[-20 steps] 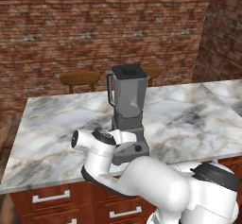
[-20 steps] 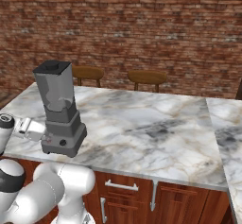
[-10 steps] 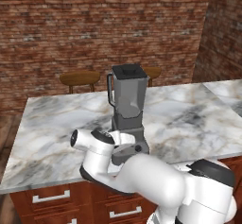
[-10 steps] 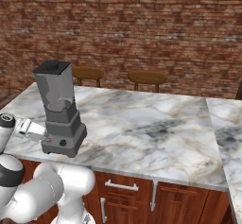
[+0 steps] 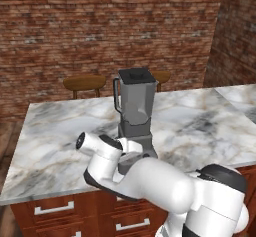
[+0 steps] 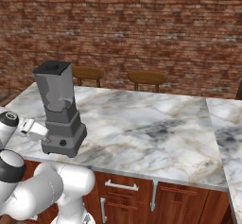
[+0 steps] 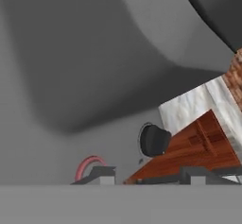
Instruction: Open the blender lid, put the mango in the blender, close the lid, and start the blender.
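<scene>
Grey blender (image 5: 135, 112) on marble counter (image 5: 60, 146), gripper (image 7: 147, 174) at its red button (image 7: 88, 164), fingers' spacing unclear

- Light over my kitchen was even and soft, with no glare off the counter (image 6: 156, 128).
- The blender (image 5: 135, 113) cast only a faint shadow at its foot.
- My hand view sat so close that the blender's base (image 7: 85, 76) was a smooth, shaded grey blur.
</scene>
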